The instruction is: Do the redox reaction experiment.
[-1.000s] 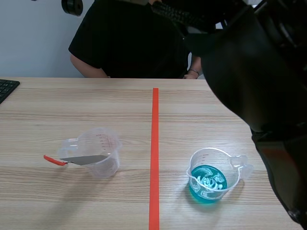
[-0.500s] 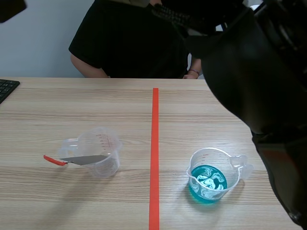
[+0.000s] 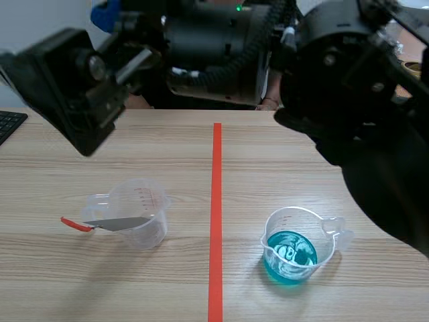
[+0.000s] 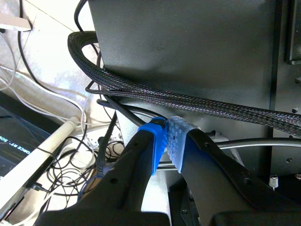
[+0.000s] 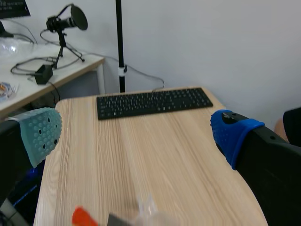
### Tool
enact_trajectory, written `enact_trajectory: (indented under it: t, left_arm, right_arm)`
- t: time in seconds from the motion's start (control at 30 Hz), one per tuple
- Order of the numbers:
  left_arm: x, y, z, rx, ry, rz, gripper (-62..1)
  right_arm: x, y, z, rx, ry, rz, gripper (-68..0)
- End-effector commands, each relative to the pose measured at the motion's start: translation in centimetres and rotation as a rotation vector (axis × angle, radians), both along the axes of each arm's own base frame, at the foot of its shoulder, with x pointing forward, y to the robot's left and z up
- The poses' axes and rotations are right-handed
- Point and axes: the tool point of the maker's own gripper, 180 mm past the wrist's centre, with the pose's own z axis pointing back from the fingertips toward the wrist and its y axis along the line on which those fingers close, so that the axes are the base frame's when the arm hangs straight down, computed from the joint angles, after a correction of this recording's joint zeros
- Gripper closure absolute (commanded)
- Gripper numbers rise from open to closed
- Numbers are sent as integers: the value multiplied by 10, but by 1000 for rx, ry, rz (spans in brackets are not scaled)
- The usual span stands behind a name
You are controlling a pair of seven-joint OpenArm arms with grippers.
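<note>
A clear measuring cup (image 3: 137,215) stands left of the red tape line, with a grey metal strip (image 3: 117,223) that has a red end resting in it. Right of the line stands a second clear cup (image 3: 295,245) holding blue liquid. My right arm (image 3: 221,40) stretches across the back of the table from the right, high above the left cup. My right gripper (image 5: 136,127) is open and holds nothing; the left cup (image 5: 150,214) shows blurred under it. My left gripper (image 4: 167,141) is shut on nothing, off the table, facing black casing and cables.
A black keyboard (image 3: 8,124) lies at the table's far left edge, also seen ahead of the right gripper as keyboard (image 5: 153,102). A side desk with a microphone (image 5: 66,23) stands beyond it. A person's wrist (image 3: 269,102) shows behind the raised arm.
My right arm has swung across the back of the table toward the left, now hiding the person. Its fingers have gone from shut to wide open. The cups have not moved.
</note>
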Motion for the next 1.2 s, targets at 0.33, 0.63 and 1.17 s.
enact_trajectory:
  t: [0.33,0.63,1.17]
  left_arm:
    - [6,1,1,0,-17,2,-42]
    - [6,1,1,0,-17,2,-42]
    - [6,1,1,0,-17,2,-42]
  right_arm:
    - [-26,-45,-41,-136,10,17,-679]
    - [-52,-45,-82,-249,-28,50,-679]
    - [-78,-1,-133,-230,-101,68,-679]
